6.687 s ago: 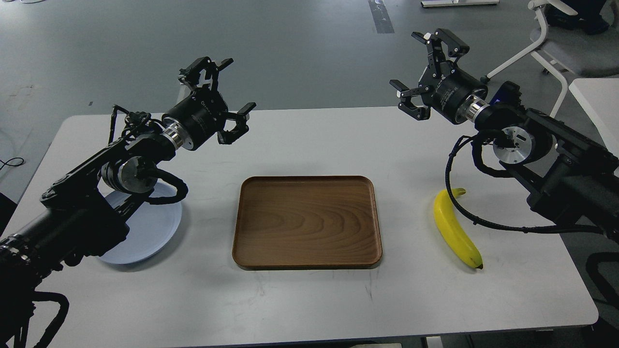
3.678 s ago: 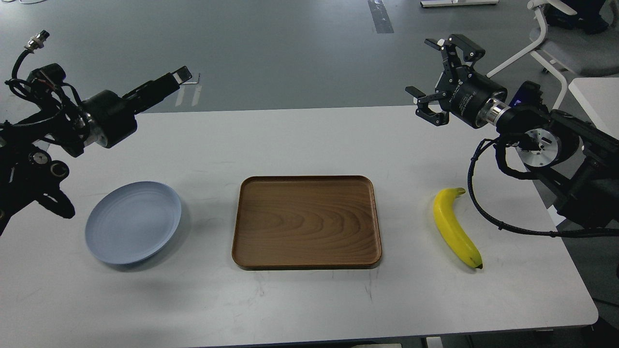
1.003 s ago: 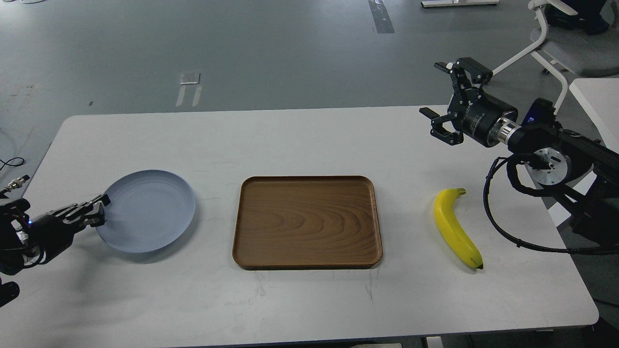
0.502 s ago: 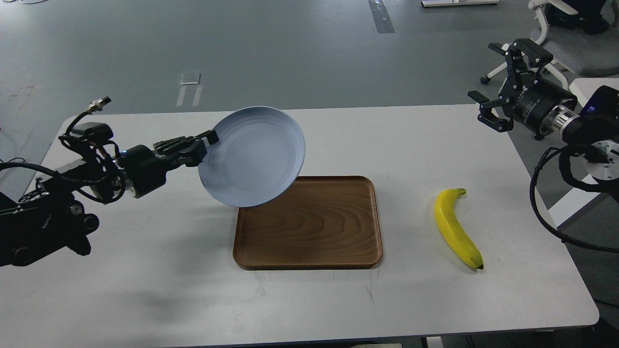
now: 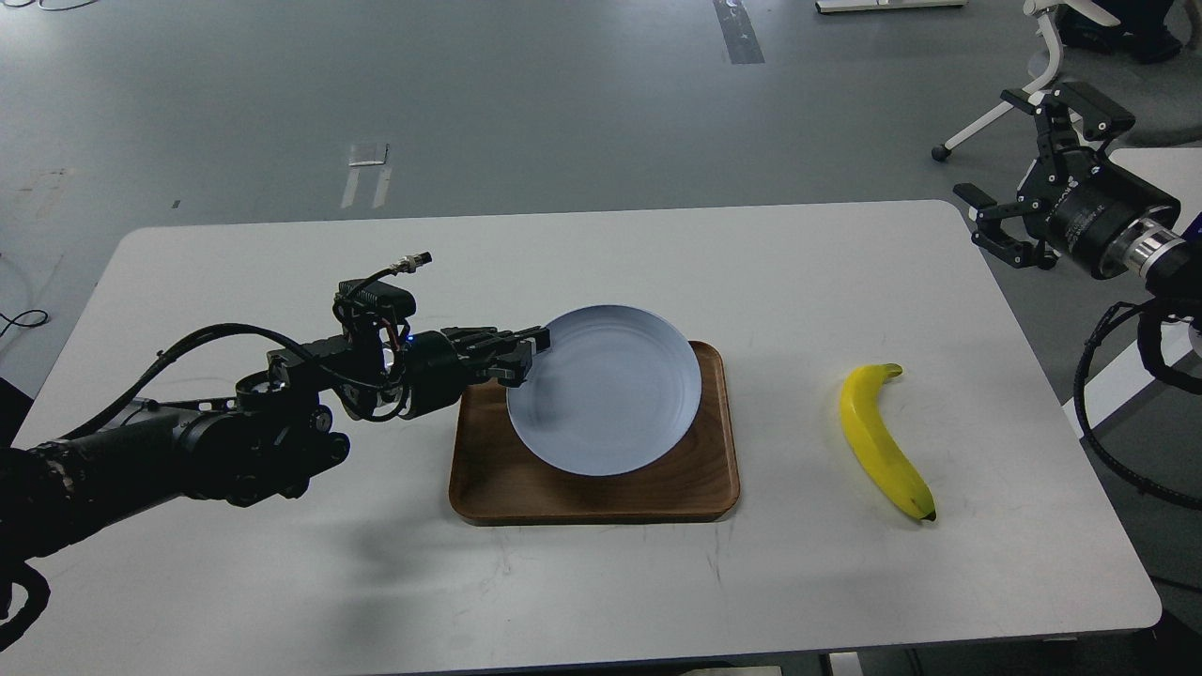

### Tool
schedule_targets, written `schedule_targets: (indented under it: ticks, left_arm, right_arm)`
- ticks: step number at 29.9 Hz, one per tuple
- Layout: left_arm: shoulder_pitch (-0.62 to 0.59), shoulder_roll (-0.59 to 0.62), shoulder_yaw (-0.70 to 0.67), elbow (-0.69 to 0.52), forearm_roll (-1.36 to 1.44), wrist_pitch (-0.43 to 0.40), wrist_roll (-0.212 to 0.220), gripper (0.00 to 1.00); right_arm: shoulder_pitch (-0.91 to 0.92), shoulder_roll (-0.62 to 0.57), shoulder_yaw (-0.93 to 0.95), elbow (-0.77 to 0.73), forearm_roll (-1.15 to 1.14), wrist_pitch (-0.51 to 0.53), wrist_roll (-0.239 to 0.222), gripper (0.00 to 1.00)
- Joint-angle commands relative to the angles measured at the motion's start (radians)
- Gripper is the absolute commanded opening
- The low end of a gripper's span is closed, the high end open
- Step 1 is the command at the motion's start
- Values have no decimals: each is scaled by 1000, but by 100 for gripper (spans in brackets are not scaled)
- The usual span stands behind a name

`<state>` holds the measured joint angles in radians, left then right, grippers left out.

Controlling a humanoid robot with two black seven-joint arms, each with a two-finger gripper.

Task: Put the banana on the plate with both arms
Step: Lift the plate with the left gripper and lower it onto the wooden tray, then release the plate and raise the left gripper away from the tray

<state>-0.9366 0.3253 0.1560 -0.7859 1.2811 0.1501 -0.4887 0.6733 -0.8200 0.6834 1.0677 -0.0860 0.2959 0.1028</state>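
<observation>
From the head view, my left gripper (image 5: 524,355) reaches in from the left across the white table (image 5: 282,582) and is clamped on the left rim of the pale blue-grey plate (image 5: 606,390), its fingers (image 5: 488,340) pinched together at the edge. The plate sits over the brown wooden tray (image 5: 582,493), covering the tray's middle and upper right; its far rim runs past the tray's back edge, and I cannot tell whether it rests flat on the wood or hangs just above it. The plate's top face is bare. The left arm (image 5: 216,441) lies low over the table, with a black cable looping above its wrist and a small blue light showing near the gripper body. The banana (image 5: 878,441) lies flat on the table to the right of the tray, apart from it, greenish stem toward the far side and dark tip toward me, curving with its bulge to the left. Nothing touches it. My right gripper (image 5: 1019,183) is raised off past the table's far right corner, well apart from the banana, with its 2 fingers spread wide and nothing between them. Behind it, on the grey floor, stands a white office chair (image 5: 1042,56), only partly in view.
</observation>
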Motion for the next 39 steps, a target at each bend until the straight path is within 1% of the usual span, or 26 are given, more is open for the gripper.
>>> schedule_targets:
  ticks: [1, 3, 9, 16, 17, 18, 19, 20, 21, 23, 24, 28, 30, 31, 32, 34, 35, 36, 37, 38, 39]
  left_arm:
    - [4, -3, 19, 26, -2, 0, 0, 0]
    - [7, -5, 31, 46, -2, 2, 0, 0]
    - [8, -28, 63, 51, -2, 5, 0, 0]
    - [18, -29, 69, 53, -2, 6, 0, 1]
    - [18, -29, 69, 53, -2, 6, 0, 11]
    - [18, -29, 68, 53, -3, 6, 0, 30]
    - [18, -29, 68, 53, -5, 6, 0, 46]
    - [15, -32, 68, 53, -5, 6, 0, 64]
    - [13, -32, 63, 53, -16, 9, 0, 89]
    - [12, -32, 53, 51, -23, 8, 0, 94]
    - [12, -32, 53, 51, -31, 8, 0, 97]
    - [1, -35, 34, 48, -117, 8, 0, 98]
    - [-14, -32, -6, 48, -218, 6, 0, 98]
    - [-49, -32, -51, 48, -308, -3, 0, 98]
    - [-92, -26, -94, 48, -409, -15, 0, 98]
    - [-128, -23, -131, 53, -511, -43, 0, 98]
    - [-152, -20, -168, 54, -617, -81, 0, 98]
    - [-165, -20, -183, 54, -669, -104, 0, 98]
    - [-183, -17, -222, 54, -771, -150, 0, 98]
    - [-197, -14, -258, 54, -871, -190, 33, 98]
    - [-200, -9, -277, 54, -916, -205, 73, 98]
  right_arm:
    - [-14, -1, 12, 5, 0, 0, 1, 100]
    - [-14, -1, 13, 5, 0, 0, 1, 100]
    - [-14, -1, 18, 5, 0, 0, 1, 100]
    - [-14, -1, 18, 3, 0, 0, 1, 100]
    - [-14, -1, 18, 3, -1, 0, 1, 100]
    - [-14, -1, 18, 3, -1, 0, 1, 100]
    - [-14, -1, 18, 3, -1, 0, 1, 100]
    - [-14, -1, 16, 3, -1, 0, 1, 100]
    - [-14, -1, 15, 3, -1, 0, 1, 100]
    - [-14, -1, 15, 3, -1, 0, 1, 100]
    - [-14, -1, 15, 3, -1, 0, 1, 100]
    - [-14, -1, 12, 8, -6, 2, 1, 100]
    - [-12, -7, -1, 23, -14, 3, 3, 100]
    - [-12, -19, -7, 40, -43, 5, 5, 100]
    - [-12, -40, -16, 63, -123, 6, 5, 100]
    - [-11, -62, -30, 99, -251, 6, 6, 100]
    - [-11, -82, -47, 141, -405, 6, 15, 100]
    - [-9, -90, -56, 159, -490, 6, 23, 100]
    - [-9, -105, -85, 193, -670, 5, 43, 100]
    - [-9, -120, -132, 216, -848, -1, 52, 98]
    - [-11, -126, -160, 225, -927, -10, 54, 97]
